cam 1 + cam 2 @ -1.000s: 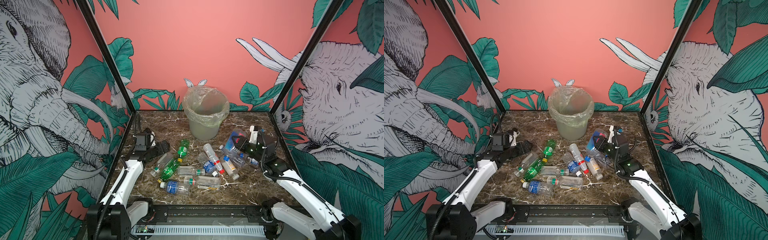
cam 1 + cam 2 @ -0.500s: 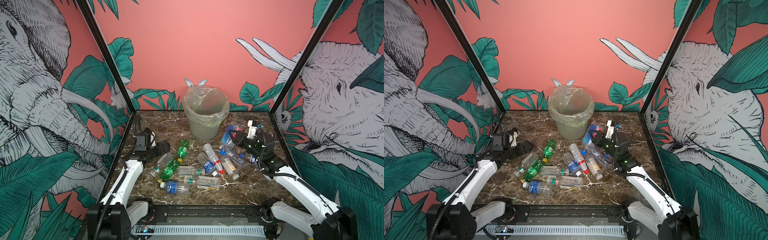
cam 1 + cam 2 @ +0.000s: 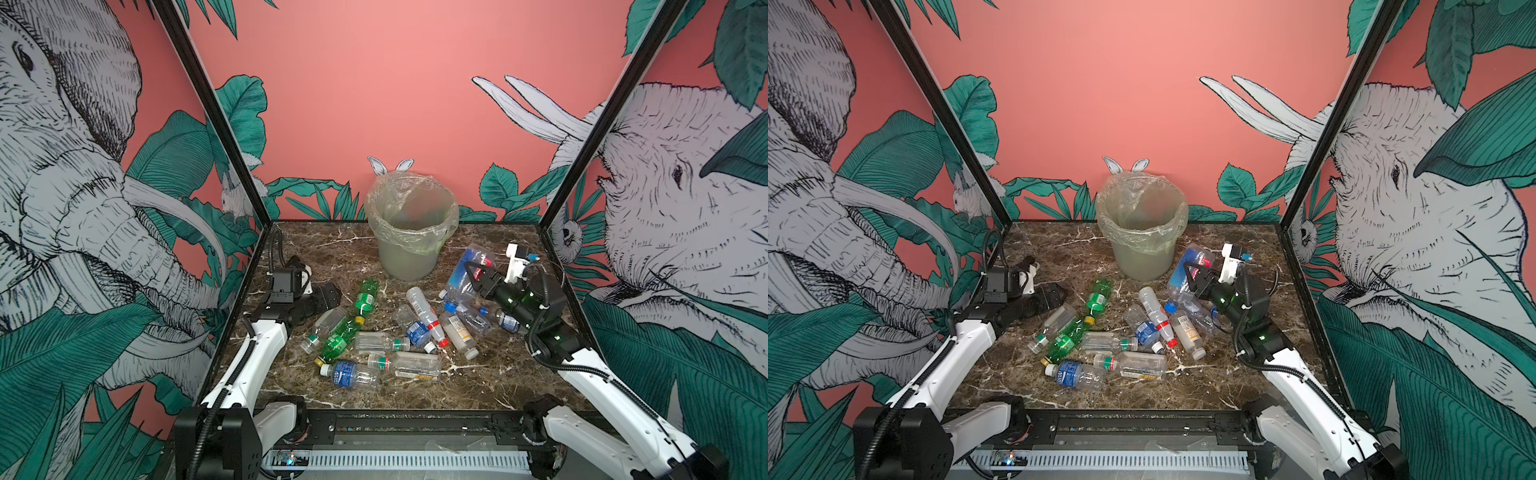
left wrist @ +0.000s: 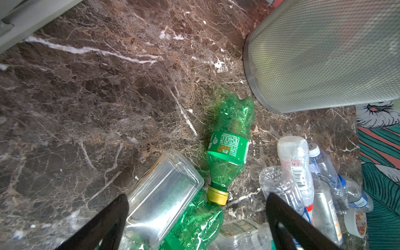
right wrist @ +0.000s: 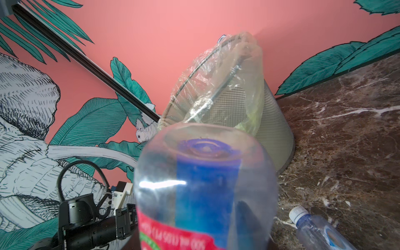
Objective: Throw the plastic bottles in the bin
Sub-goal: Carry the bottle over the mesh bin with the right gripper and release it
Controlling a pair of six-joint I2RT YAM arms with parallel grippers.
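You had the right gripper (image 3: 474,272) clamped on the blue-labelled bottle (image 3: 457,277), low, just beside the bin (image 3: 409,257). I'd say it needed lifting clear above the rim before release. Your left gripper (image 3: 328,294) hung wide open, empty, by the loose bottles (image 3: 374,341).

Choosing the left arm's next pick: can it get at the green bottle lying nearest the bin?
Probably yes. The left gripper is open and empty, and that green bottle lies just ahead of it, uncovered, with another green bottle touching its cap end and a clear bottle close by.
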